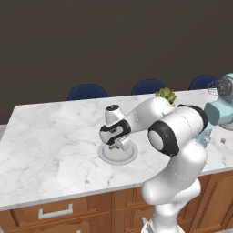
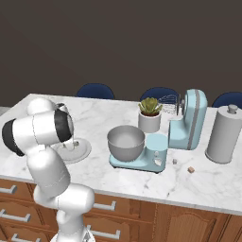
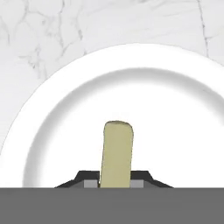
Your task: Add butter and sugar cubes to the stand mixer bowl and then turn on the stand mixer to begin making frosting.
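Lengthwise, the butter (image 3: pixel 117 153) (between the fingers (image 3: pixel 89 183)) points straight ahead.

A: What sits at lower centre of the frame?
B: The butter (image 3: pixel 117 153), a pale bar standing between the gripper's (image 3: pixel 116 183) dark tips, which press against its sides.
A: And beneath?
B: A white plate (image 3: pixel 175 113) on marble counter (image 3: pixel 39 30).

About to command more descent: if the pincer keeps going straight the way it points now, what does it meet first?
The pincer points down at the plate, its jaws on either side of the butter. Going on, it would likely press onto the plate's floor, which looks close, though depth is unclear.
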{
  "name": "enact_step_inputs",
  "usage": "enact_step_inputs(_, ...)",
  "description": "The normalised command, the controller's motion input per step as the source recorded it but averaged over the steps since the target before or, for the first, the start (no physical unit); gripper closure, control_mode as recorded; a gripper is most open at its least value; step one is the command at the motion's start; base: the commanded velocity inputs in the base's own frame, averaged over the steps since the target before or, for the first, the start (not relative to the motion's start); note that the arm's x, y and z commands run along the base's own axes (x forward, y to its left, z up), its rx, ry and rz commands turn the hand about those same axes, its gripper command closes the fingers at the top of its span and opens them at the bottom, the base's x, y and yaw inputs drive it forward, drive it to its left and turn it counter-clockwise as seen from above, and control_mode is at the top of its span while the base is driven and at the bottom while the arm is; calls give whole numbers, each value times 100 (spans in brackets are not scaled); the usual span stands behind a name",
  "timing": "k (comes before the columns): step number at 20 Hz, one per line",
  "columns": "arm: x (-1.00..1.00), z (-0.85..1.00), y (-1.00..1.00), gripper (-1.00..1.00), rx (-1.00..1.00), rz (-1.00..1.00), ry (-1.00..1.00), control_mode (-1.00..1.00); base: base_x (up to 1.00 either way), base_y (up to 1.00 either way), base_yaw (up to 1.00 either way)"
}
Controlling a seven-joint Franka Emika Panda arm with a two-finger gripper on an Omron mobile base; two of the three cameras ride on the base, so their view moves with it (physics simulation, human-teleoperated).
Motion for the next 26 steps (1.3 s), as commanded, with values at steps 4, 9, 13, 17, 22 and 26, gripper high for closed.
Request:
enact_step_inputs(4,-25,77,-55,100,0,-12,-5,-100,0,0,0)
enact_step_inputs(9,-16,90,-60,100,0,-11,-6,-100,0,0,0)
enact_step_inputs(13,-11,100,-49,100,0,-11,-8,-100,0,0,0)
enact_step_inputs(17,-11,100,-39,100,-2,-10,-7,-100,0,0,0)
enact_step_inputs(22,-13,72,-55,100,0,-13,-3,-100,0,0,0)
enact_step_inputs(26,-7,33,-73,100,0,-11,0,-100,0,0,0)
